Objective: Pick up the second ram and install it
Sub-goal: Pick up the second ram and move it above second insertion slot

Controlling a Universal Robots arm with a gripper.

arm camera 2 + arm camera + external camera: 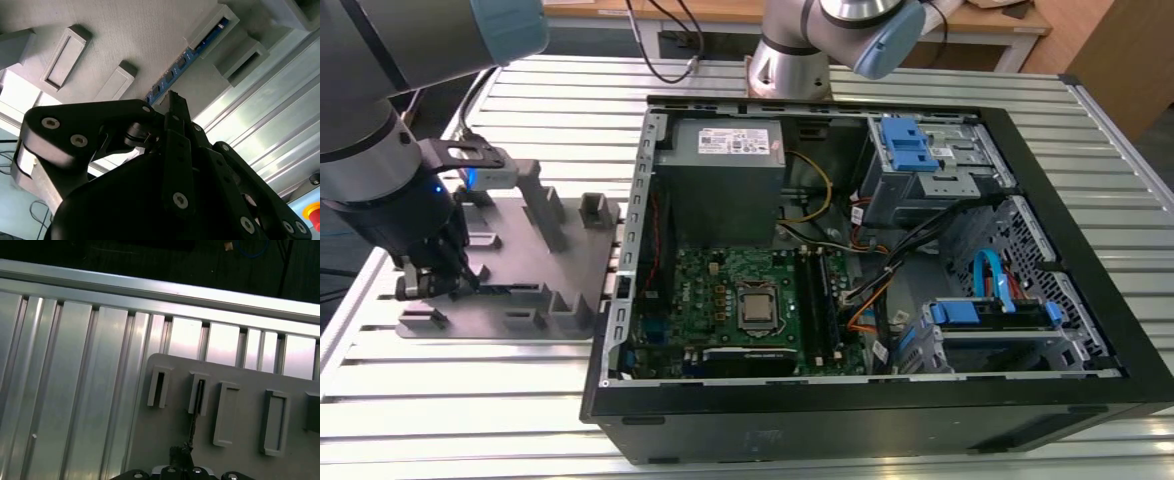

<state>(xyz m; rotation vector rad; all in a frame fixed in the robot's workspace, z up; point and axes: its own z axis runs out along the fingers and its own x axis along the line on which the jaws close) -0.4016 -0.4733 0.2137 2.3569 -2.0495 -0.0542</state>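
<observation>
One thin, flat, dark memory stick, the second ram (185, 56), stands on edge in the slotted posts of the grey plastic fixture plate (150, 30) on the ribbed aluminium tabletop (75, 390), beside the open black computer case (854, 425). I judge it light, stiff and fragile: grip the flat faces near one end, stay off the contact edge, no twisting. The black claw (172, 98) is drawn nearly shut at the stick's near end and looks pinched on it, with the stick not yet lifted.
</observation>
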